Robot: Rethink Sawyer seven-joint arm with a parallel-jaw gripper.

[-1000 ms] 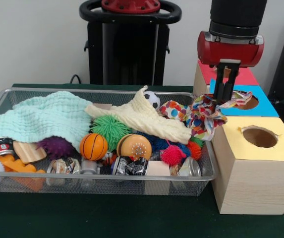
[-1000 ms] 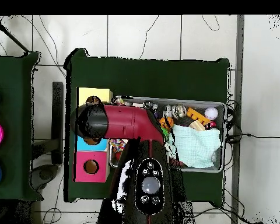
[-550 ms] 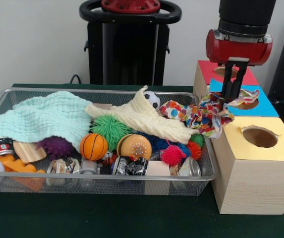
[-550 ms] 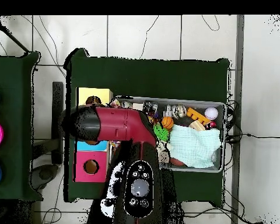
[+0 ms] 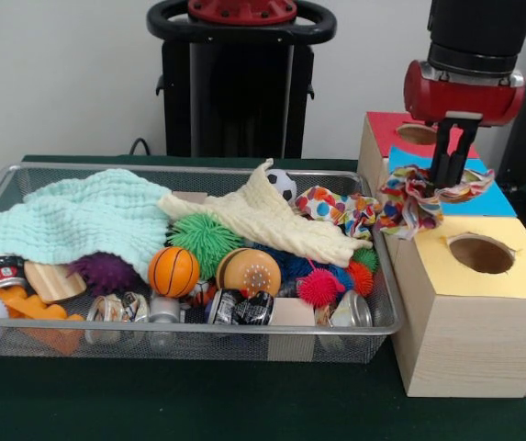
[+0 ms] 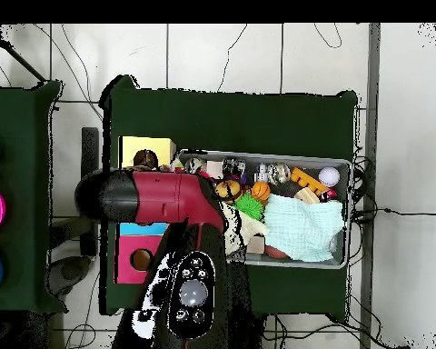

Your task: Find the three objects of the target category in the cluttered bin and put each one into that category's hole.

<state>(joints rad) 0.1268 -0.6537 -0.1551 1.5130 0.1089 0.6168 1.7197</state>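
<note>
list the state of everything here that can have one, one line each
end effector: shut on the colourful cloth
colourful cloth: lifted whole, clear of the bin
yellow box hole: open, empty
blue box hole: partly hidden by cloth
mint cloth: lying in bin
cream cloth: draped over toys

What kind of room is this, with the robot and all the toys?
Probably a robot lab set up for a sorting test. A red robot arm hangs over a green-covered table, a wire bin holds jumbled toys, and wooden boxes have coloured tops with holes. Cables trail over the tiled floor.
</note>
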